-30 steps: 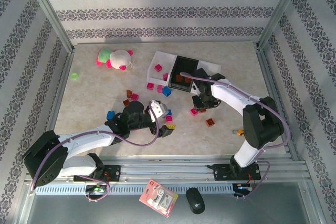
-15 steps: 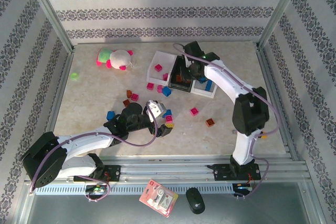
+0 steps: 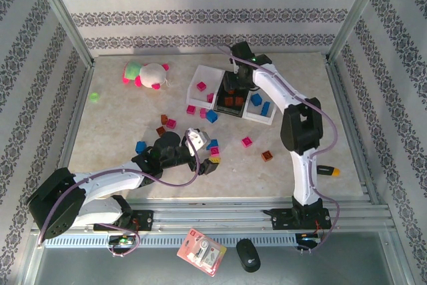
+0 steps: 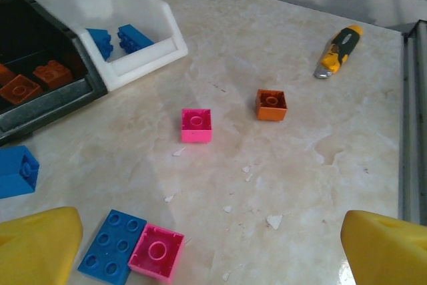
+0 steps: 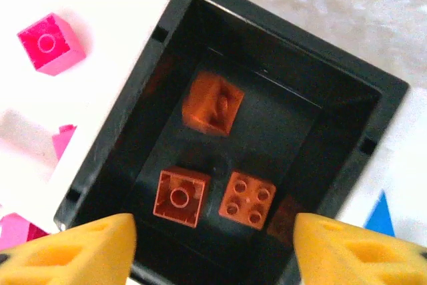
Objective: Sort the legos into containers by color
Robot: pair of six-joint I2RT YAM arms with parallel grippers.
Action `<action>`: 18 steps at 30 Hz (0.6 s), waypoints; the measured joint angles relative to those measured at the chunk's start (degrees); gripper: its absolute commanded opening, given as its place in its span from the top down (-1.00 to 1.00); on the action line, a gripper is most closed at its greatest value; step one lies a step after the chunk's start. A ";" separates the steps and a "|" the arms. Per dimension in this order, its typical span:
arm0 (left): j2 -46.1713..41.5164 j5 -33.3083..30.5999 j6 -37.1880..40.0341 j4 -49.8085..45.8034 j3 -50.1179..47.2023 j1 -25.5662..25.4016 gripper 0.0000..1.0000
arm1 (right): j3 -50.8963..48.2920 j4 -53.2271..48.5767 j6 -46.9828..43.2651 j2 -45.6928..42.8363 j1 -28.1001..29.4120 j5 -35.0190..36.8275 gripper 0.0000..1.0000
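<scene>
Damask-striped wallpaper walls (image 3: 200, 15) behind aluminium frame posts (image 3: 67, 21), around a pale marbled tabletop (image 3: 113, 125).

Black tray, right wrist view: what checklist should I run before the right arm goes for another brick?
1. The right gripper is empty, jaws apart: ok.
2. The tilted orange brick is inside the walls of the black tray: ok. Whether it lies settled: cannot tell, it is blurred.
3. The black tray holds orange bricks alone: ok.
4. The left gripper is open, with nothing between its jaws: ok.
5. All bricks are off the table: not ok. A pink brick and an orange brick lie loose on it, apart from each other.
</scene>
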 measured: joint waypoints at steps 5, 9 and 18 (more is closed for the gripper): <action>1.16 4.63 0.44 1.49 0.02 0.00 -0.98 | -18.58 1.79 0.20 -15.93 -0.02 1.18 -0.55; 1.27 7.52 1.03 3.23 0.02 0.00 -0.98 | -32.15 1.77 1.31 -26.84 -0.04 2.21 -0.63; 2.89 10.03 1.90 3.48 0.24 0.00 -0.98 | -51.41 -1.68 4.55 -32.52 -0.04 0.42 -0.57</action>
